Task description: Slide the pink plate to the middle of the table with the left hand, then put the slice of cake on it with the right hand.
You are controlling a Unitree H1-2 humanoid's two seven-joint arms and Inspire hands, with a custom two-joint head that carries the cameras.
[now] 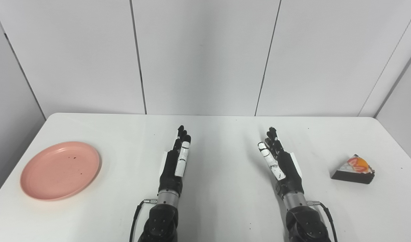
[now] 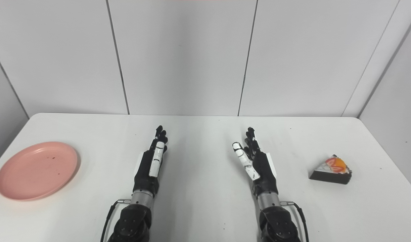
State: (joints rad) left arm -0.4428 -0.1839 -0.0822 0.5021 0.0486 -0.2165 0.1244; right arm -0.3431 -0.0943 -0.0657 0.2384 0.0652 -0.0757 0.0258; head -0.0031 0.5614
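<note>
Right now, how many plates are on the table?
1. The pink plate lies at the table's left side, beyond the left hand. Nothing stands in front that could hide another plate.

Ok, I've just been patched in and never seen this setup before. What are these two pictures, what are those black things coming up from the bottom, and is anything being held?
Both pictures show the same moment from two cameras side by side on the robot's head, looking down at a white table. The black things are the robot's own arms, each ending in a hand with fingers and a thumb. The left hand and the right hand are near the middle of the table, fingers stretched out, holding nothing. On the far left lies a pink plate, with a few dark specks on it. On the far right sits a slice of cake, dark at the base with red and orange fruit on top. Neither has been touched yet.
</note>
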